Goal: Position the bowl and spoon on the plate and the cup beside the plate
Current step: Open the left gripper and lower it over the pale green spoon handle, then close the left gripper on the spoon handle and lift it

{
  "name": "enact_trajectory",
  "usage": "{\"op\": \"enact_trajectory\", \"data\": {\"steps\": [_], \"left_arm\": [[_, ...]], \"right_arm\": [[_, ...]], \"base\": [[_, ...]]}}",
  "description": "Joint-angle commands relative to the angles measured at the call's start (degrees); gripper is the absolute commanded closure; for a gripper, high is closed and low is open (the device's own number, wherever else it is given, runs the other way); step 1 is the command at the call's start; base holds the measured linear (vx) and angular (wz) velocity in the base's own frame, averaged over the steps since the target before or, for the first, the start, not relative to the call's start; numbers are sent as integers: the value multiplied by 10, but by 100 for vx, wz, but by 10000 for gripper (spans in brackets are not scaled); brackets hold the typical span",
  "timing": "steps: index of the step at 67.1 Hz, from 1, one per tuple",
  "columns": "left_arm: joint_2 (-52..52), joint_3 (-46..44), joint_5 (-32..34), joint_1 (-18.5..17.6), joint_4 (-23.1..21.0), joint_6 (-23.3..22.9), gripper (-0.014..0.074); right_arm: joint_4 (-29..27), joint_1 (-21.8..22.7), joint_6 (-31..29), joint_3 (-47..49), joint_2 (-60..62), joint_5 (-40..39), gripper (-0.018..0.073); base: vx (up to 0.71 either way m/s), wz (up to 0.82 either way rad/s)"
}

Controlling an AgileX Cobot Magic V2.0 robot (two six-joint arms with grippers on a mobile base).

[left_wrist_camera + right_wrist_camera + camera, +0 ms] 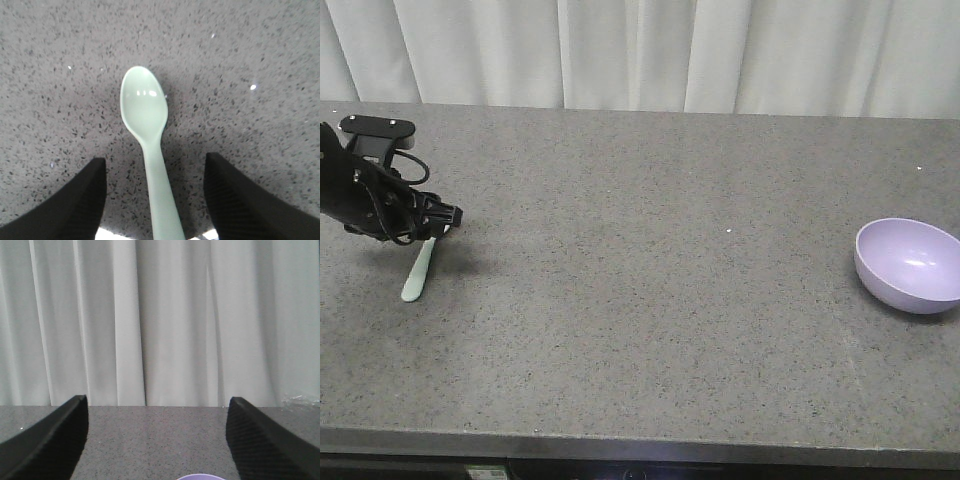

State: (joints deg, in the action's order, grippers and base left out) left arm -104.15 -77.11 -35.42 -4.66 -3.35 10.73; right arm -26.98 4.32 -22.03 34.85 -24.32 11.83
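Note:
The pale mint-green spoon (418,275) lies flat on the grey speckled table (650,250) at the far left. My left gripper (444,222) hovers low over its upper end. In the left wrist view the left gripper (155,162) is open, its black fingers (82,200) on either side of the spoon (145,107) handle without touching it. The lilac bowl (910,265) sits at the far right. My right gripper (157,402) is open and holds nothing, with only the bowl (200,476) rim showing below it. The plate and the cup are out of view.
A white curtain (640,50) hangs behind the table's far edge. The table's dark front edge (640,450) runs along the bottom of the exterior view. The left arm's black body (360,190) sits over the table's left end.

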Motion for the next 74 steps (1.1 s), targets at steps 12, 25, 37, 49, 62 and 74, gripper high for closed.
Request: {"op": "enact_trajectory", "data": {"steps": [12, 25, 37, 49, 62, 74], "left_arm": [[-3, -18, 34, -2, 1, -16, 178], [-33, -18, 25, -3, -3, -16, 178], [-61, -18, -4, -3, 1, -16, 191], [-86, -18, -40, -3, 2, -16, 262], [-91, -18, -76, -3, 2, -16, 489], [-91, -18, -98, -3, 2, -14, 605]], "right_arm": [[-3, 3, -6, 19, -7, -33, -1], [-3, 3, -6, 19, -7, -33, -1], [-4, 3, -5, 19, -7, -33, -1], [-5, 3, -5, 19, -7, -34, -1], [-5, 3, -5, 19, -7, -34, -1], [-5, 3, -5, 19, -7, -34, -1]], "base": [[0, 0], [0, 0], [0, 0], [0, 0], [0, 0], [0, 0]]}}
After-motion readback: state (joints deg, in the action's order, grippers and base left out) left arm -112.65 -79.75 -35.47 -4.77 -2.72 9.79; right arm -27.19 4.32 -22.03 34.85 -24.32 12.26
